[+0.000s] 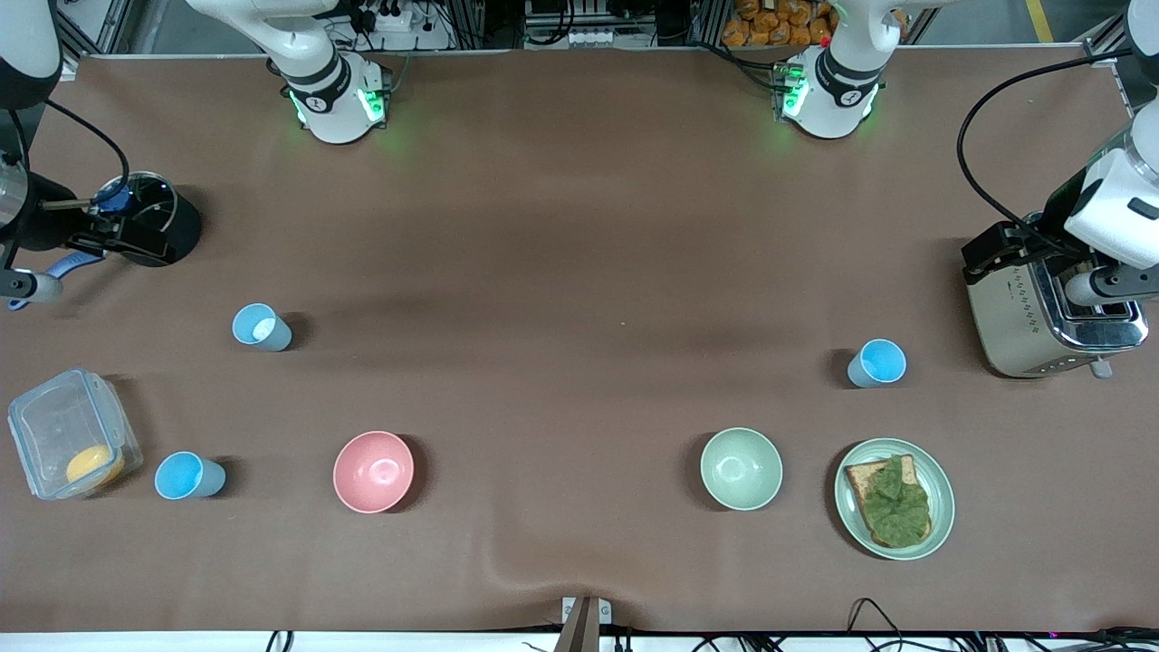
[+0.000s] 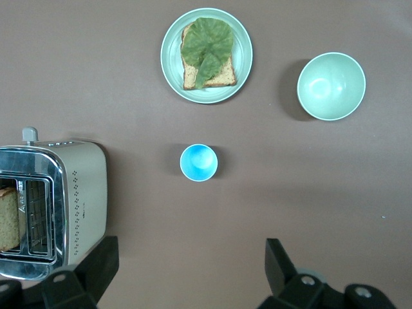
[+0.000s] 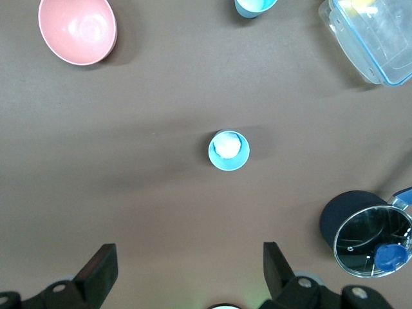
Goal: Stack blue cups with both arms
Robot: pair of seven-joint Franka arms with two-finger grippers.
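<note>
In the front view, three blue cups stand upright: one (image 1: pixel 262 327) and another (image 1: pixel 188 476) toward the right arm's end, the third (image 1: pixel 876 363) beside the toaster (image 1: pixel 1041 308).

In the left wrist view, the left gripper (image 2: pixel 190 270) hangs wide open and empty over the table (image 2: pixel 322 193), near that third cup (image 2: pixel 198 162).

In the right wrist view, the right gripper (image 3: pixel 189 273) is also wide open, holding nothing, near a cup (image 3: pixel 228 150).

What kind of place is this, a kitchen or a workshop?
Probably a robot lab staged as a kitchen. A toaster, a plate of toast with lettuce and three blue cups sit on a brown-covered table, with two arm bases bolted along one edge and cables trailing off it.
</note>
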